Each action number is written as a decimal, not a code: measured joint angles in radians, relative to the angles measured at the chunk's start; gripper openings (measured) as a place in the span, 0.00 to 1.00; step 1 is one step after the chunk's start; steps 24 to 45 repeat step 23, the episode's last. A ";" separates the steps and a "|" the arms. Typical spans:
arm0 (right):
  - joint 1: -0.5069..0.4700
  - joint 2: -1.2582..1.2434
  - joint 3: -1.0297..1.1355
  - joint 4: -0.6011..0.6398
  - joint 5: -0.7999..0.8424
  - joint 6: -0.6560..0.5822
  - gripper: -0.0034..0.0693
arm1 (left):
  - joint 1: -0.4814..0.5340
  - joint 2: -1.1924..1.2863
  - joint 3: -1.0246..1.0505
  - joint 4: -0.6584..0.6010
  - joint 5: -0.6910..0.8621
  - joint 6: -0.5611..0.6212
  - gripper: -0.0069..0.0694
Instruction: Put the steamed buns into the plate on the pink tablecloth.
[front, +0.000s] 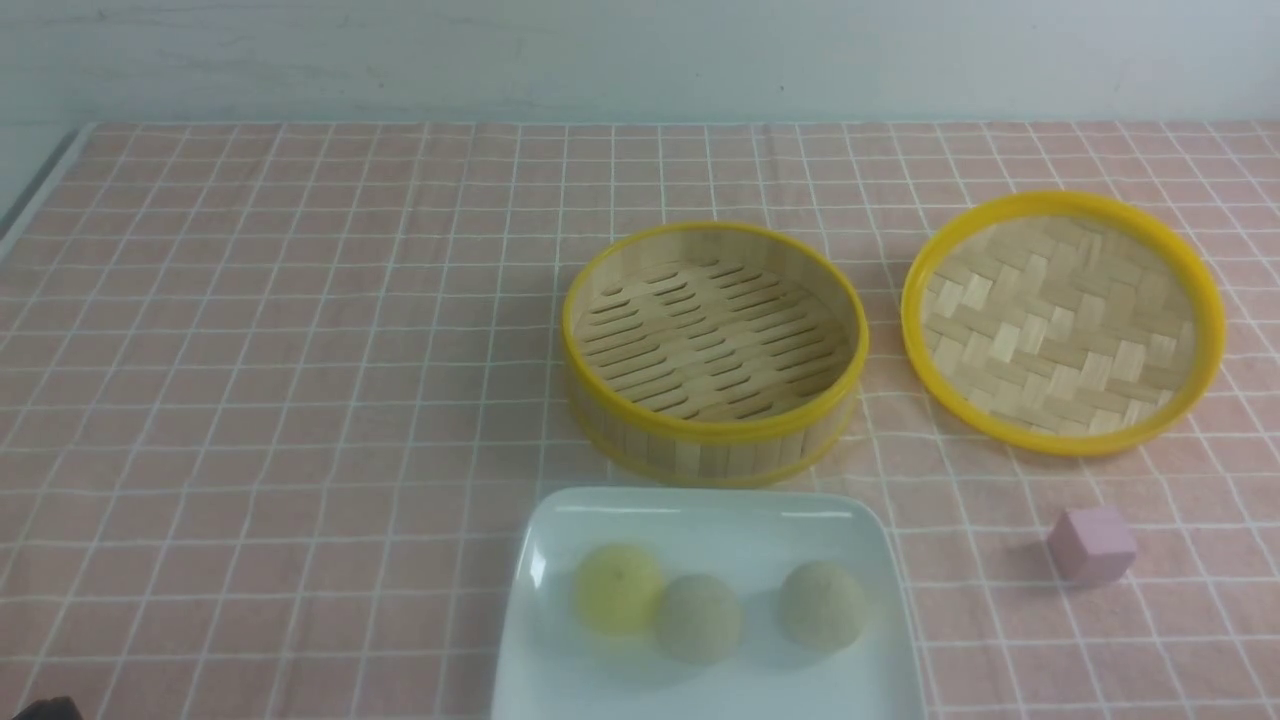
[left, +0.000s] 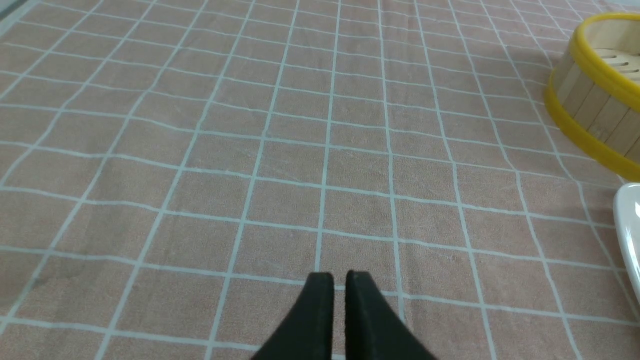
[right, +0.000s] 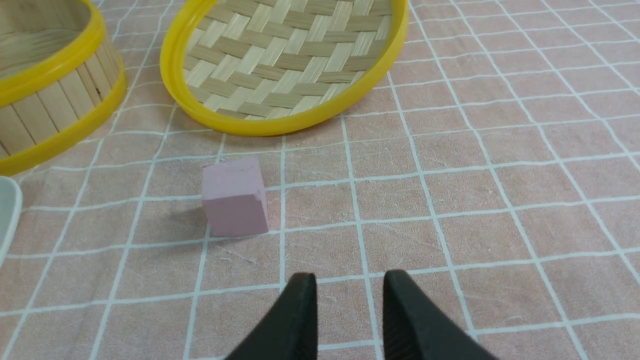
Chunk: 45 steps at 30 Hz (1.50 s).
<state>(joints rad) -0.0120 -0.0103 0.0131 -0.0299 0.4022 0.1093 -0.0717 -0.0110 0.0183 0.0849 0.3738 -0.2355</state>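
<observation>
The pink tablecloth (front: 300, 400) covers all we see, its white grid running to the far edge. On it, from our side looking forward, the bamboo steamer basket (front: 714, 350) stands at the middle, its slatted floor bare, and the woven bamboo lid (front: 1063, 322) lies on the cloth to its right, apart from it.

Nearest us sits the white square plate (front: 560, 660), just beside the basket's near wall. In it lie three buns: a yellowish bun (front: 618, 588) at the left touching a beige-green bun (front: 698, 618), and a second beige-green bun (front: 822, 604) apart to the right. We judge the task done, since the basket holds nothing.

A small pink cube (front: 1092, 543) rests near the plate's right side, below the lid.

Our left gripper (left: 339, 280) hovers over bare cloth with its fingers almost together, only a slit between them; the plate rim lies off to its right. Our right gripper (right: 349, 285) has its fingers slightly apart, holding nothing, with the cube ahead and the plate to its left. Both arms look about equally removed from the buns, which are round, with no long axis.
</observation>
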 joint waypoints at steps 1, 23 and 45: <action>0.000 0.000 0.000 0.000 0.000 0.000 0.29 | 0.000 0.000 0.000 0.000 0.000 0.000 0.18; -0.005 0.000 0.000 0.000 0.000 0.000 0.31 | 0.000 0.000 0.000 0.001 0.000 0.000 0.20; -0.005 0.000 0.000 0.000 0.000 0.000 0.31 | 0.000 0.000 0.000 0.001 0.000 0.000 0.20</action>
